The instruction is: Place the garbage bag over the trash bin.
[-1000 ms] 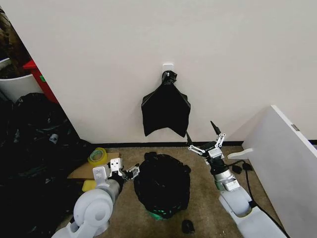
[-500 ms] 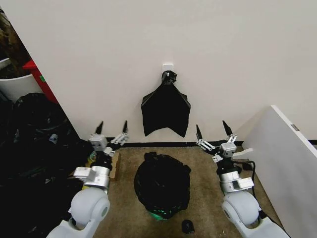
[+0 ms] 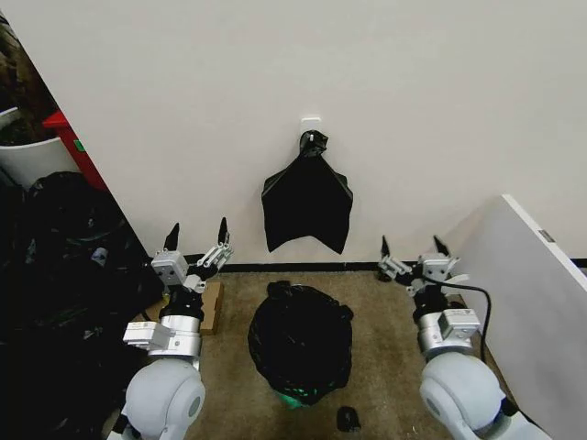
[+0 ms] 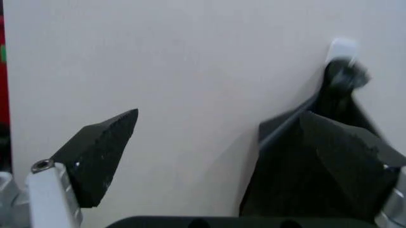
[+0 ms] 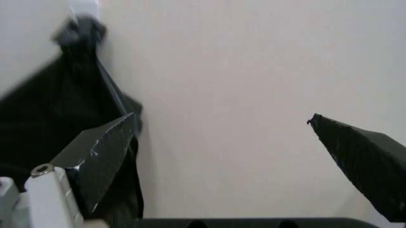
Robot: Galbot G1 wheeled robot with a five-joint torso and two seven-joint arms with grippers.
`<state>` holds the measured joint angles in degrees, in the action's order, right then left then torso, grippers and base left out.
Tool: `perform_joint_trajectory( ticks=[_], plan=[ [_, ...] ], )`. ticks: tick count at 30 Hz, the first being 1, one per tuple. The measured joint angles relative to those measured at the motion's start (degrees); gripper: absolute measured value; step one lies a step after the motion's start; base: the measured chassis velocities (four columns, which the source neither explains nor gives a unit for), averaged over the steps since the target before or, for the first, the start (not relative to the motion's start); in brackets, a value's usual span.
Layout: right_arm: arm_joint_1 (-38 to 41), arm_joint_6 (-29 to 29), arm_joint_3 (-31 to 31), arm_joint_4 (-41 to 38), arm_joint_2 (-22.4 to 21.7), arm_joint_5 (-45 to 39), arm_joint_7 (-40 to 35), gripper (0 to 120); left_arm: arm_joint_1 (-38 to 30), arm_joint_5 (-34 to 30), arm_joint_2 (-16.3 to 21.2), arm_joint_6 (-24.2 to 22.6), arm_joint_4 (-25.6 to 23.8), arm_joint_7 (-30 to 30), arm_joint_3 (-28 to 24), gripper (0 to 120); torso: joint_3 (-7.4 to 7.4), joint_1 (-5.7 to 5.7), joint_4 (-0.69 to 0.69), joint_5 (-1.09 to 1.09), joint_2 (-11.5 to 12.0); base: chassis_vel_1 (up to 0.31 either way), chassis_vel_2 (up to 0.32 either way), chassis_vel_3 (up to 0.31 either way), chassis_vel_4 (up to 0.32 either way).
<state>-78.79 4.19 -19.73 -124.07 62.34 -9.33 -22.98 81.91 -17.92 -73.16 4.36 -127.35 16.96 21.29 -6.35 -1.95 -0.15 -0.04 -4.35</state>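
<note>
We log the garbage bag (image 3: 301,341) draped over the trash bin (image 3: 292,398) on the brown carpet, centred in front of the robot and close to the white wall. The glossy black plastic wraps almost the whole bucket; a sliver of pale green shows at its base. The bag's top is crumpled and gathered, with a small bunch of plastic near the wall side.

Left gripper (image 3: 197,238) is raised to the left of the bin, well apart from it, fingers pointing up with a clear gap between them – nothing held. In the left wrist view the two dark fingertips (image 4: 101,152) stand wide apart, facing the wall.

Right gripper (image 3: 414,247) is raised to the right of the bin, also apart from it, fingers spread and empty. The right wrist view confirms a wide gap between the fingertips (image 5: 104,152).

On the wall above the bin hangs a flat black bundle (image 3: 307,203), knotted at its top on a small white hook (image 3: 311,121) – it appears in both wrist views. A heap of black bags (image 3: 55,275) lies at far left. A white panel (image 3: 532,302) leans at right. A small dark object (image 3: 347,419) lies on the carpet just in front of the bin
</note>
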Motion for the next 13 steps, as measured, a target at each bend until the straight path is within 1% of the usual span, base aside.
perform_joint_trajectory(
  ticks=[2, 3, 5, 8, 11, 13],
  plan=[
    [0.07, 3.07, -0.9, 0.52, 1.88, 0.59, 2.93, 100, -0.27, -0.13, -0.43, -0.48, 0.09, 0.08, -0.41, 100, 0.0, 0.0, 0.0, 0.0, 0.0, 0.0, 0.0, 0.0, 0.0],
    [0.07, 3.07, -0.9, 0.52, 1.88, 0.59, 2.93, 100, -0.27, -0.13, -0.43, -0.48, 0.09, 0.08, -0.41, 100, 0.0, 0.0, 0.0, 0.0, 0.0, 0.0, 0.0, 0.0, 0.0],
    [1.01, 5.01, -1.62, 1.21, 3.08, 0.85, 5.56, 100, -0.14, 0.09, -1.35, -0.23, -0.2, -0.18, -0.53, 100, 0.0, 0.0, 0.0, 0.0, 0.0, 0.0, 0.0, 0.0, 0.0],
    [1.68, 5.53, -1.76, 1.63, 3.54, 1.35, 6.59, 100, 0.73, 0.6, -2.18, 0.3, -0.56, -0.34, -0.53, 100, 0.0, 0.0, 0.01, 0.01, 0.0, 0.0, 0.0, 0.0, 0.0],
    [2.08, 5.79, -1.75, 2.24, 4.84, 2.8, 7.52, 100, 1.68, 2.18, -4.65, 0.9, -1.22, -0.74, -0.69, 100, 0.0, 0.0, 0.01, 0.0, 0.0, 0.0, 0.0, 0.0, 0.0],
    [2.09, 5.89, -1.69, 2.57, 5.19, 3.1, 7.72, 100, 1.83, 2.72, -5.23, 1.13, -1.27, -0.88, -0.74, 100, 0.0, 0.0, 0.0, 0.01, 0.0, 0.0, 0.0, 0.0, 0.0]
  ],
)
